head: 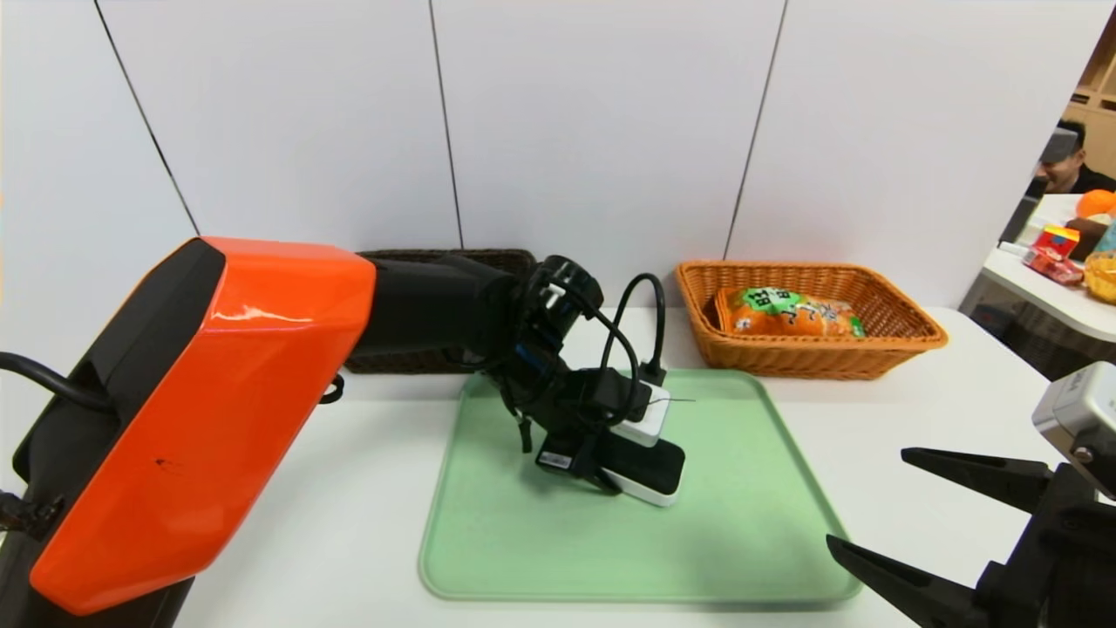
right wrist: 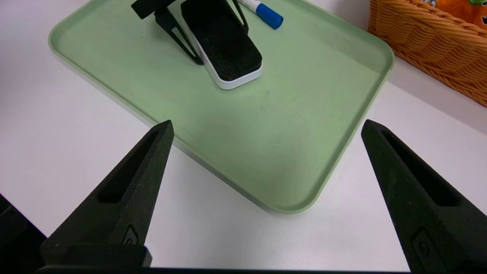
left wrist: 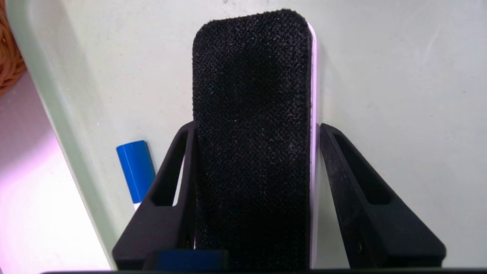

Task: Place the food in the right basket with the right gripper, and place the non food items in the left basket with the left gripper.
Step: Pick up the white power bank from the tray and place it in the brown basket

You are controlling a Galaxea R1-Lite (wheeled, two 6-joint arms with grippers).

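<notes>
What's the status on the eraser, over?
Left claw closed around eraser, low over green tray. Right claw open, idle by tray's near right corner. Snack bag in orange-tan basket.

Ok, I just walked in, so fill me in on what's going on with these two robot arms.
The left gripper has closed on the eraser on the green tray, one finger against each long side. The marker lies beside it on the tray. A bag of snacks sits in the orange-tan basket. The right gripper is open and empty near the tray's edge.
</notes>
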